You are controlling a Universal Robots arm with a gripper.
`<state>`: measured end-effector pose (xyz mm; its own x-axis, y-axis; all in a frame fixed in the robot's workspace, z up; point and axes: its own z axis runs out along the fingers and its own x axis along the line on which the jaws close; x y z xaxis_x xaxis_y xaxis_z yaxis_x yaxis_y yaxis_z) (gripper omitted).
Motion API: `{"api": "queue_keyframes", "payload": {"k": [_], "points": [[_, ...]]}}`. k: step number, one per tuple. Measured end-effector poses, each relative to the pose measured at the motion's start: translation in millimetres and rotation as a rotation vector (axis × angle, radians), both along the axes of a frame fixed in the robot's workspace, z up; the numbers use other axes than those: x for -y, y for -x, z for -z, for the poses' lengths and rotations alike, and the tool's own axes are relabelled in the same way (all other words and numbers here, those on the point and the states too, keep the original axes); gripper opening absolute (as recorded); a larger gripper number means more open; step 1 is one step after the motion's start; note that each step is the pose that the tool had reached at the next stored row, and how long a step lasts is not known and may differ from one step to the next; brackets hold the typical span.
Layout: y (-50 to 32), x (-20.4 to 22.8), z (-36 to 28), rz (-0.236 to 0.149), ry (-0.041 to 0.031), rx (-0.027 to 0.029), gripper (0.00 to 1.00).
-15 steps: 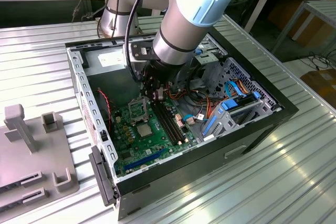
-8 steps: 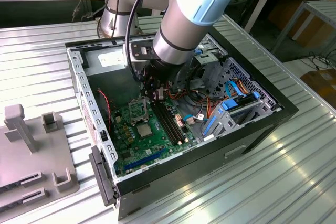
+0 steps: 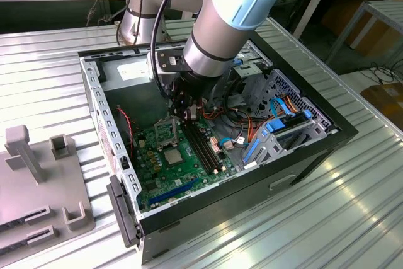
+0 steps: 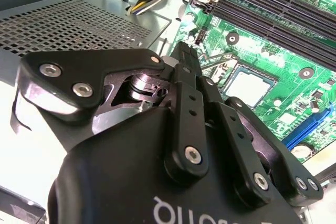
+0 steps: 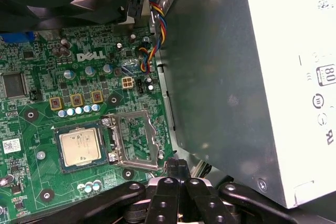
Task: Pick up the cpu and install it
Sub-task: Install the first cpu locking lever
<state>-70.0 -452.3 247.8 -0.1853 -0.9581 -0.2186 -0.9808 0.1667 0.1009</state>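
chip seated in its socket, claw pinched together just beside the open frame

i see the cpu (image 5: 80, 146) lying flat in the socket on the green motherboard (image 5: 47, 77), with the hinged metal frame (image 5: 134, 140) swung open right beside it; in the second wrist view it is the pale square (image 4: 250, 86) past the fingertips. my gripper (image 5: 177, 167) has its fingers together with nothing between them, tips near the frame's edge, not touching the chip. i judge the chip light, stiff and thin, slick on its metal top and fragile underneath, so it should be taken only by two opposite edges, kept level. in the exterior view the arm (image 3: 220, 23) reaches down into the open computer case (image 3: 315, 137), wrist pointing steeply down over the board.
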Motion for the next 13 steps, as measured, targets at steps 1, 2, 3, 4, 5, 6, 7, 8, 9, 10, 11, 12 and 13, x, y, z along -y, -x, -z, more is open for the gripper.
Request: {"api": "queue_keyframes", "payload": {"k": [1,2,3,4,5,6,7,8,9,10,11,12,13], "points": [[0.0,0.0,0.0,0.0,0.0,0.0,0.11],[0.0,0.0,-0.1,0.0,-0.0002,0.0001,0.11],[0.0,0.0,-0.4,0.0,0.0,0.0,0.11],[0.0,0.0,-0.8,0.0,0.0002,-0.0001,0.11],[0.0,0.0,-1.1,0.0,0.0003,0.0,0.11],[0.0,0.0,-1.3,0.0,0.0002,0.0,0.11],[0.0,0.0,-1.4,0.0,0.0002,0.0,0.11],[0.0,0.0,-1.7,0.0,0.0002,0.0,0.11],[0.0,0.0,-1.9,0.0,0.0003,0.0,0.11],[0.0,0.0,-2.1,0.0,0.0003,0.0,0.11],[0.0,0.0,-2.4,0.0,0.0002,0.0001,0.11],[0.0,0.0,-2.5,0.0,0.0002,0.0,0.11],[0.0,0.0,-2.5,0.0,0.0001,0.0001,0.11]]}}
